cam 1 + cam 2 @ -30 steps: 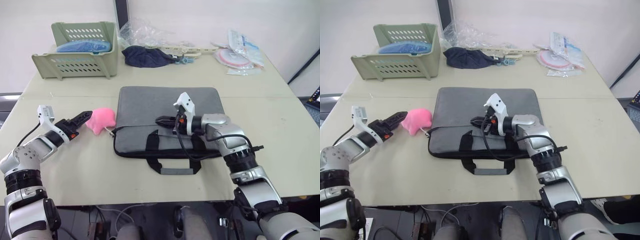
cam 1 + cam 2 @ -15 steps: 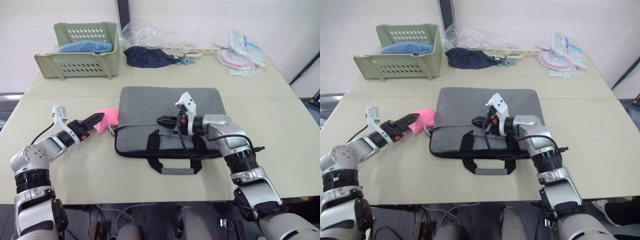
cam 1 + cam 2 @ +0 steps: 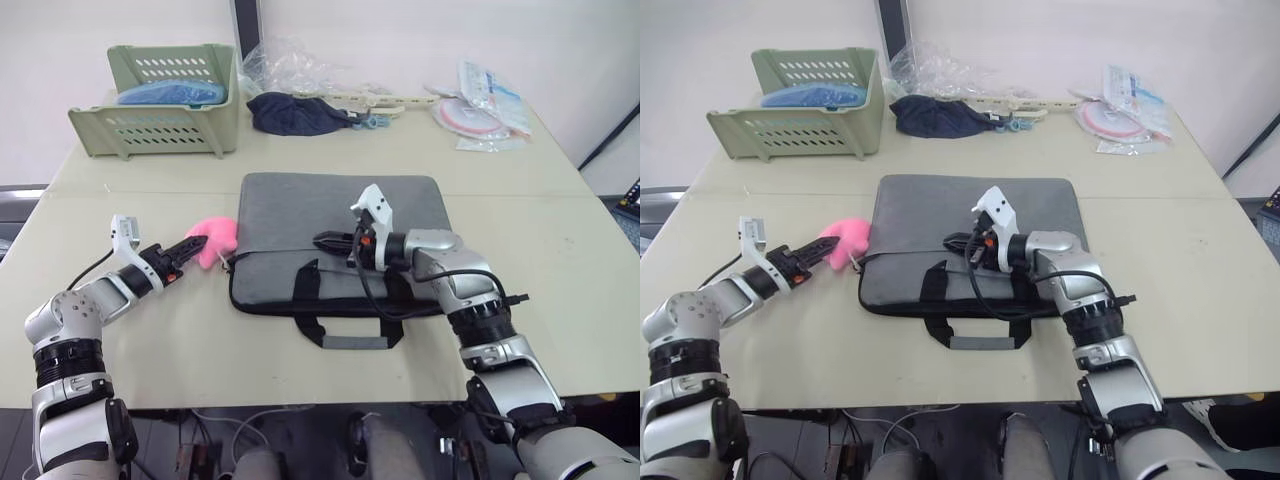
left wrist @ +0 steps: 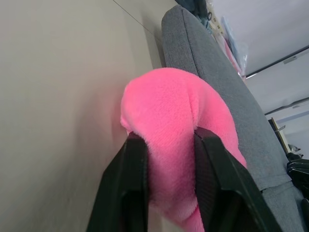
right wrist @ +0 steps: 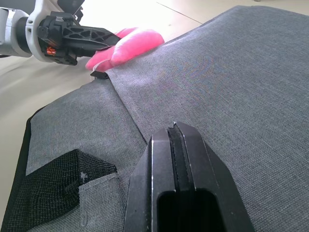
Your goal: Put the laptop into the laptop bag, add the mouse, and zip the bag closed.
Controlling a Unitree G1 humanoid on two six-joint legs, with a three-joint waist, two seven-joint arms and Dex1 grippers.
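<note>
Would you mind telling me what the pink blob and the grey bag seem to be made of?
The pink blob looks like soft plush: fuzzy nap, bulging between the left end effector's fingers. The laptop bag looks like matte woven fabric with a visible weave.

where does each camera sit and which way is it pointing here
Left and right eye views: on the head, looking forward and down over both arms at the laptop bag on the table.
Left wrist view: along the left gripper, its fingers clamped on the pink plush beside the bag.
Right wrist view: along the shut right gripper, low over the bag.
Shared: both wrist views show the plush and bag.
</note>
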